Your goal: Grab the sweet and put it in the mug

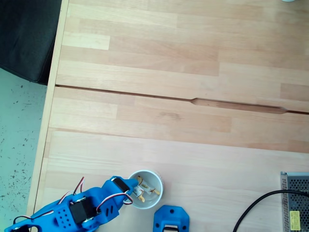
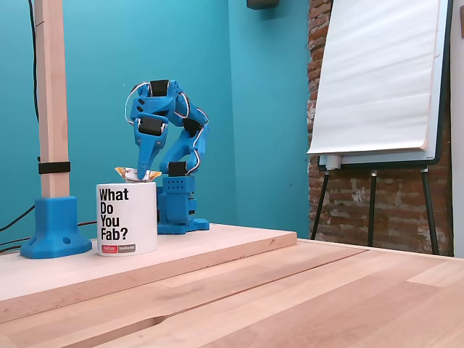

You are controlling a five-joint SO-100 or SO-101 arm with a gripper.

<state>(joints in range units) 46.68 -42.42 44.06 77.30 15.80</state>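
Mug (image 1: 155, 194): small, round, white, standing upright on the wooden surface (image 1: 169, 116). In the side-on fixed view the mug (image 2: 127, 219) carries black lettering "What Do You Fab?" and a small red label beneath it. Handle not discernible in either view.

Contents of mug: in the fixed view from above, pale wrapped pieces with yellow-gold ends lie inside, directly under and just beside the fingers; how many there are cannot be told.

Sweet (image 2: 132, 173): cream wrapper with a twisted gold end, seen in the side-on view at the mug's rim, at the tips of the fingers. In the view from above the sweet (image 1: 140, 193) sits within the mug's opening.

Gripper (image 1: 136, 187): blue, angled down into the mouth of the mug. In the side-on view the gripper (image 2: 143, 172) points straight down over the rim, fingers narrow and closed upon the sweet.

Other items: blue post base (image 2: 56, 228) beside the mug, away from the fingers; blue plastic part (image 1: 171, 219) just beside the mug; metal mesh box (image 1: 295, 200) with black cable (image 1: 256, 205), well apart from the fingers; flip chart (image 2: 380, 80) in the background.
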